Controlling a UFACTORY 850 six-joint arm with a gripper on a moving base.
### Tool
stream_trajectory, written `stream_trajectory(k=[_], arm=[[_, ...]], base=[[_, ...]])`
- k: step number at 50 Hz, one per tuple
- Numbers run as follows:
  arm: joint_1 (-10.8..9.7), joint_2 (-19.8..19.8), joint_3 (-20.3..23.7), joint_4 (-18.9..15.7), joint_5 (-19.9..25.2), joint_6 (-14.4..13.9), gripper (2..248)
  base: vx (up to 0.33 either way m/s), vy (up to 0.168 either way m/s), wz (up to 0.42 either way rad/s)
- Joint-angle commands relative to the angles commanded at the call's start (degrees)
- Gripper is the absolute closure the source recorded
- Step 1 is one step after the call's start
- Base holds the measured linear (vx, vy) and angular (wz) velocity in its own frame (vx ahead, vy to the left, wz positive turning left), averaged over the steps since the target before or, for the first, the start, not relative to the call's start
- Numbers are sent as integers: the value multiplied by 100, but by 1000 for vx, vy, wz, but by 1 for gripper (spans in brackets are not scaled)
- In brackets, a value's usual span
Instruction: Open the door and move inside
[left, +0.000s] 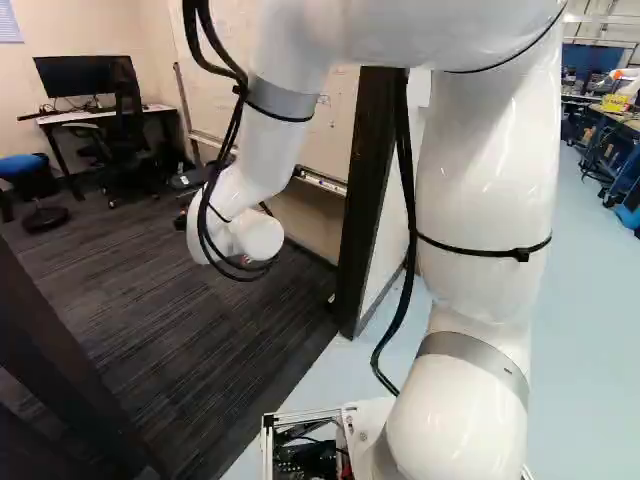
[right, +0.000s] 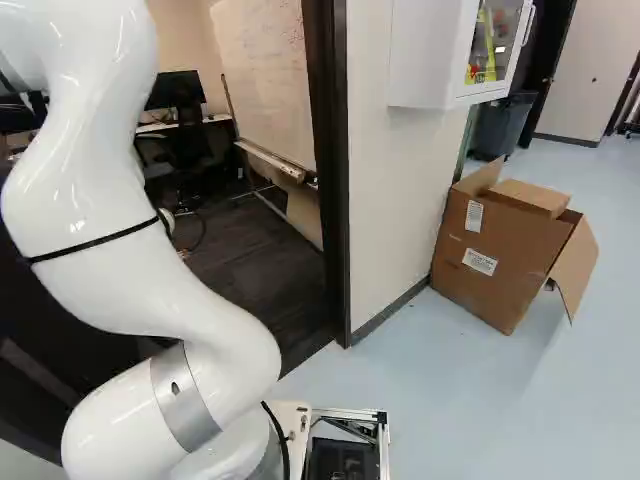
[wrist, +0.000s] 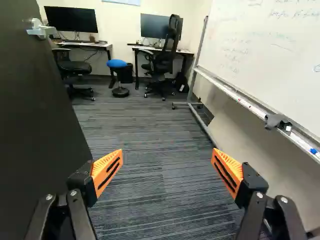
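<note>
Well, the door (wrist: 37, 125) looks dark, flat, silver-handled, beside the wide-spread hand (right: 183, 254).

The white arm (left: 485, 200) rises in a bend from its lowest joint (left: 455, 420), crosses high toward the left and slopes down to the wrist (left: 230, 225), out ahead. Black cables (left: 235, 130) loop beside it. The pincer (wrist: 167, 154) is spread wide, its orange pads (wrist: 107, 171) well apart at left and right, nothing between them.
</note>
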Motion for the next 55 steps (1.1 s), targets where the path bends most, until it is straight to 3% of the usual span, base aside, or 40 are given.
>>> stream_trajectory(k=[24,55], arm=[[-938,673,690,-305,-89,213,3],[-2543,1826,1870,-826,-241,578,3]], base=[[0,0,0],[0,0,0]])
